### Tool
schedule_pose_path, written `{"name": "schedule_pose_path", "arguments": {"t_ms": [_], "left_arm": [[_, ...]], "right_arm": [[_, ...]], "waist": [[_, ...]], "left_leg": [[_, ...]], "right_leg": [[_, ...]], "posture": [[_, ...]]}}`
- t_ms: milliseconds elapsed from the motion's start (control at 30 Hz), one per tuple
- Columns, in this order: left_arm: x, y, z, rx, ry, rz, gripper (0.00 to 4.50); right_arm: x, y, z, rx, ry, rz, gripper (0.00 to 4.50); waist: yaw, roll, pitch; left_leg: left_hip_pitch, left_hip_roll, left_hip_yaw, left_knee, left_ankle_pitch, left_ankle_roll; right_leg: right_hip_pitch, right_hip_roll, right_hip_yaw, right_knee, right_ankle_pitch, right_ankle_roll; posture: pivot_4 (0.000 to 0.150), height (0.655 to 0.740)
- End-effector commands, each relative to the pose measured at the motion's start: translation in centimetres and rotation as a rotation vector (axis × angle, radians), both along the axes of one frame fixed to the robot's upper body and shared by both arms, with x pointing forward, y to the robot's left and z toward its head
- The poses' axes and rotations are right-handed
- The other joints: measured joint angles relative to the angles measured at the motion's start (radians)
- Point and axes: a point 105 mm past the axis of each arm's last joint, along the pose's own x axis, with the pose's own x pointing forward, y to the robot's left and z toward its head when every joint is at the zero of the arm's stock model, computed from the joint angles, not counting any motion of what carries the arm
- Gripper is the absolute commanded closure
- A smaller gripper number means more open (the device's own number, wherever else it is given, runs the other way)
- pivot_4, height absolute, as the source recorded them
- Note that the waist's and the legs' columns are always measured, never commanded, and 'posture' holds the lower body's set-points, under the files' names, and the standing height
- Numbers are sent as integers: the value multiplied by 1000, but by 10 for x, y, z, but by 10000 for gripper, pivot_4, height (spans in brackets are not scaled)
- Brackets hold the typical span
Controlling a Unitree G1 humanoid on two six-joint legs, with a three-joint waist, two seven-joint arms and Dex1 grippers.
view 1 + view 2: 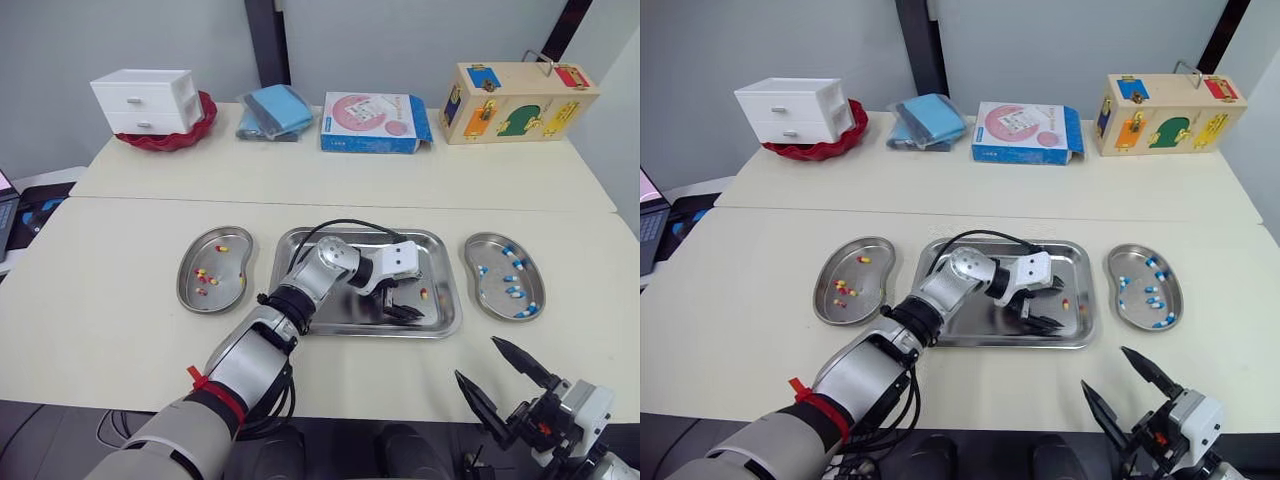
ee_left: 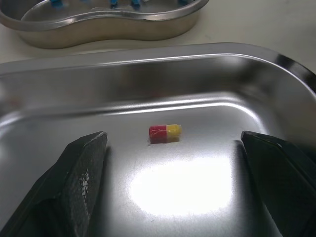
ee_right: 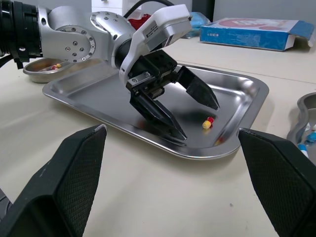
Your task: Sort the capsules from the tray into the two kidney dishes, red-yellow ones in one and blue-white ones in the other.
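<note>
Left gripper (image 1: 405, 308) hangs wide open, empty, inside the tray (image 1: 432, 258); the red-yellow capsule (image 1: 423, 293) lies just beside its tips at 12 o'clock in the left wrist view, long axis 3-to-9; the open right gripper (image 1: 475, 357) sits well apart

Right dish (image 2: 108, 29): cut by the frame edge in the left wrist view; its blue capsules (image 2: 59, 3) show as stubs. Tray (image 1: 360, 233): floor partly hidden under the left arm (image 1: 325, 268). Laptop (image 1: 650, 225): cut off at the edge. Left dish (image 1: 232, 275): capsules (image 1: 203, 275) too small to count.
</note>
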Motion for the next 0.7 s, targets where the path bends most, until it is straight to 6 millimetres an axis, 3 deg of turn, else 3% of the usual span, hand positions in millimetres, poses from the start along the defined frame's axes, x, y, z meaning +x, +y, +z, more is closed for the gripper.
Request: {"name": "schedule_pose_path", "arguments": {"t_ms": [33,133,233,533,700], "left_arm": [[-1,-8,8,-7,-53,-38,0],[-1,-10,5,-1,-51,-37,0],[-2,-10,2,6,-43,-42,5446],[1,-5,-1,27,-61,-31,34361],[2,-4,-1,29,-68,-27,34361]], "right_arm": [[-2,3,11,-9,-53,-6,428],[-2,4,12,-6,-55,-15,428],[-3,4,12,-6,-53,-18,0],[-3,4,12,-6,-53,-21,0],[-2,4,12,-5,-52,-18,0]], "waist": [[0,0,0],[0,0,0],[0,0,0],[0,0,0],[0,0,0]], "left_leg": [[0,0,0,0,0,0],[0,0,0,0,0,0],[0,0,0,0,0,0],[0,0,0,0,0,0],[0,0,0,0,0,0]], "right_leg": [[0,0,0,0,0,0],[0,0,0,0,0,0],[0,0,0,0,0,0],[0,0,0,0,0,0],[0,0,0,0,0,0]], "posture": [[1500,7400],[1500,7400],[1500,7400],[1500,7400],[1500,7400]]}}
